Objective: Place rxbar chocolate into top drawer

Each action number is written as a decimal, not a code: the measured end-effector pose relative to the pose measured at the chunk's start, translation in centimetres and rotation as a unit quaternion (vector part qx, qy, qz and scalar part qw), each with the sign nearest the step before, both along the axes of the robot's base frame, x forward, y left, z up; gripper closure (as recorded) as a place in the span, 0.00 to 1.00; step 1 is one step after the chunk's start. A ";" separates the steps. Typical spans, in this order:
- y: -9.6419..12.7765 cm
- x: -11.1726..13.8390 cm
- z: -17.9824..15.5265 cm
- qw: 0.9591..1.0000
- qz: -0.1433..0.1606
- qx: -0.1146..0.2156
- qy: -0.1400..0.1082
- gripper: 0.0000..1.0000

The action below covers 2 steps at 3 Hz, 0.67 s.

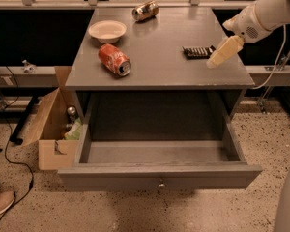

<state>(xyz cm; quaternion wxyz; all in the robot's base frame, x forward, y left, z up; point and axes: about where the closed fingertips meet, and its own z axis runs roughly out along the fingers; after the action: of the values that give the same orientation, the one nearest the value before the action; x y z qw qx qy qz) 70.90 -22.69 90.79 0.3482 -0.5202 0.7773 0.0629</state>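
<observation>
Rxbar chocolate (197, 51): flat on desk (159, 66), upper right of frame. Claw (213, 62): poised just right of it, empty; opening cannot be told. Top drawer (159, 170): open, lower frame. Step judged: approach. Grasp required next.

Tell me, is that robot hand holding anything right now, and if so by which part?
Nothing, it seems. The gripper hangs near the right edge of the cabinet top, beside the chocolate bar, which lies flat there.
</observation>
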 end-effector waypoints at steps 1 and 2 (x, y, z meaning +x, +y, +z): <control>0.6 1.8 -1.6 1.000 -0.014 -0.004 0.008 0.00; 1.0 2.6 -2.5 1.000 -0.013 0.002 0.019 0.00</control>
<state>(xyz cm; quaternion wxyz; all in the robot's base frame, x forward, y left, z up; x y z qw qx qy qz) 73.51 -21.67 88.28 0.3352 -0.5085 0.7901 0.0693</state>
